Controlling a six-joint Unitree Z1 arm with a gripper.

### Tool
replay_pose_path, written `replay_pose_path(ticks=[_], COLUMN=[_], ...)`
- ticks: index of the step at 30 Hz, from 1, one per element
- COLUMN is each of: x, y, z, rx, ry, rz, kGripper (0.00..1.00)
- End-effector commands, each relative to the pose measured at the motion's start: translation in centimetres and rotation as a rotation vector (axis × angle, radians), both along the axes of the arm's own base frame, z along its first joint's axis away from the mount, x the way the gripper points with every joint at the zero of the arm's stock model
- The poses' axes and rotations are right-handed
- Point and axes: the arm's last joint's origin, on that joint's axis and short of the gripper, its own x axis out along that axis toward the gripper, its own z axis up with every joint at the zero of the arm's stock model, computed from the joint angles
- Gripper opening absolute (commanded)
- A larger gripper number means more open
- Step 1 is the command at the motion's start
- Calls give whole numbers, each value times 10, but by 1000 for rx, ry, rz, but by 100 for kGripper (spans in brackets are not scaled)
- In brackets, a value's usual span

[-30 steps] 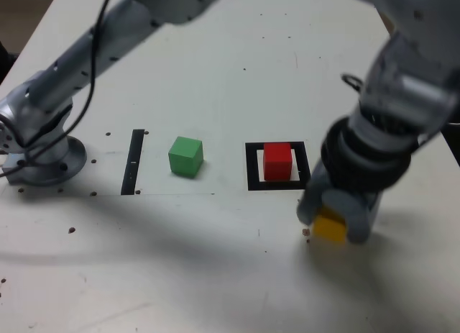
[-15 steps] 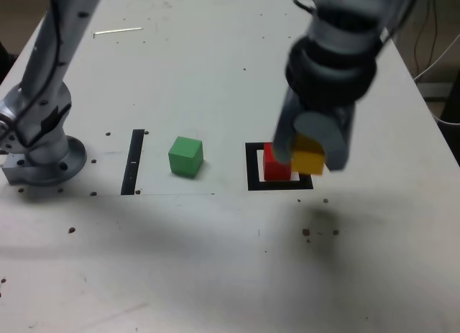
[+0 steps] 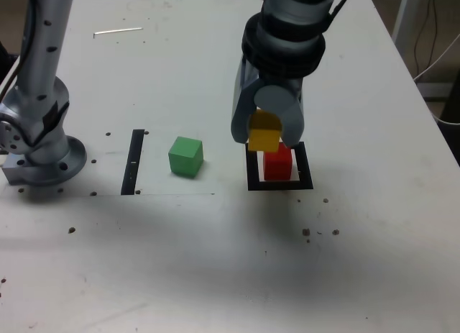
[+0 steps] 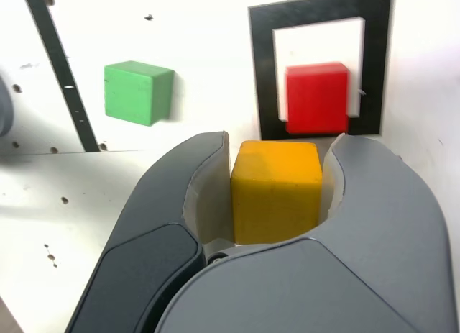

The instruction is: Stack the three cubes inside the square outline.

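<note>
Hanging over the white table, the gripper has its two grey jaws clamped on the yellow cube, which is clear of the surface. In the wrist view the yellow cube sits squarely between the pale inner pads, touching both. Just below it, at about five o'clock in the exterior view, the red cube rests inside the square outline, on its white centre. The yellow cube overlaps the red one's upper corner in that view; whether they touch I cannot tell. The green cube lies on the table at nine o'clock from the outline, well apart from it. Farther out at nine o'clock lies a narrow black strip, then the arm's round base.
</note>
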Motion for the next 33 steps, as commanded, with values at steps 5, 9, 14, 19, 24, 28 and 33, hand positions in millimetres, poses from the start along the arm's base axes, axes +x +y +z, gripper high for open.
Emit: replay_pose_path(ticks=[5,9,14,19,24,28,33], x=[1,2,5,7,9,11,12], y=[17,24,28,31,34,38,40], z=[3,-2,-8,-15,-24,-31,-36], rx=[-21,-49,-74,-93,-99,-98,-99], ry=[-24,-25,-34,-39,-45,-42,-42], rz=[22,28,34,38,47,57,64], kGripper=[33,33,33,33,33,33,33])
